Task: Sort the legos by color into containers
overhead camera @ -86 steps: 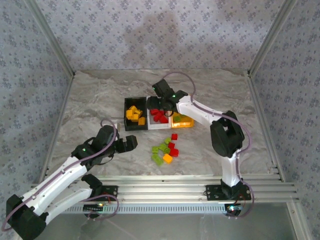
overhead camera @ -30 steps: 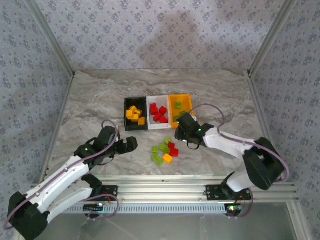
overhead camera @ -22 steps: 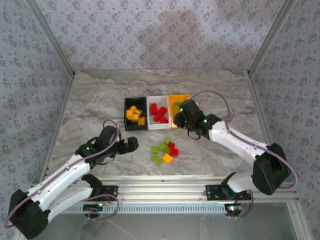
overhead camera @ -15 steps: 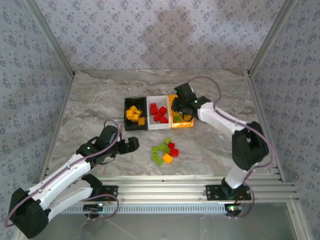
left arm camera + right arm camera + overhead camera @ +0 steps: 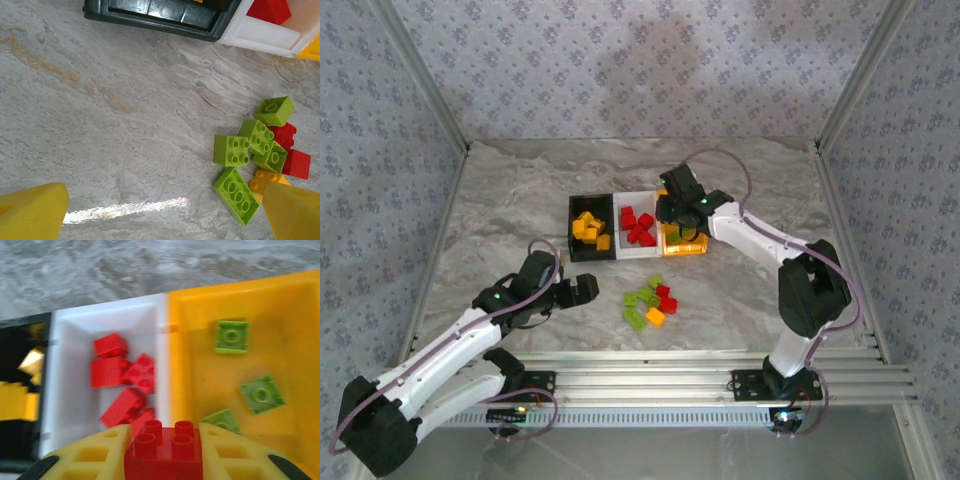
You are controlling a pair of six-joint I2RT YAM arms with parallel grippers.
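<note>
Gripping a red brick between its 2 yellow fingers, the right gripper is closed down on the piece, studs facing up toward the wrist camera. In the top view it hangs over the row of bins, about where the white bin meets the orange bin. From the wrist, the held brick lines up with the wall shared by those 2 bins.

The 3 bins stand side by side, touching, in the middle of the marbled grey desk: the black bin on the left, white in the centre, orange on the right. Orange-yellow bricks lie in the black bin, a cluster of red bricks lies in the white one, and 3 lime green bricks lie spread across the floor of the orange one.

Nearer the arm bases, a loose pile sits on the desk, apart from the bins. The left wrist view shows 5 lime green bricks, 2 red ones and 1 orange-yellow brick in it, packed close together.

The left gripper hovers low over bare desk to the left of that pile, its fingers spread fully apart and holding nothing.
</note>
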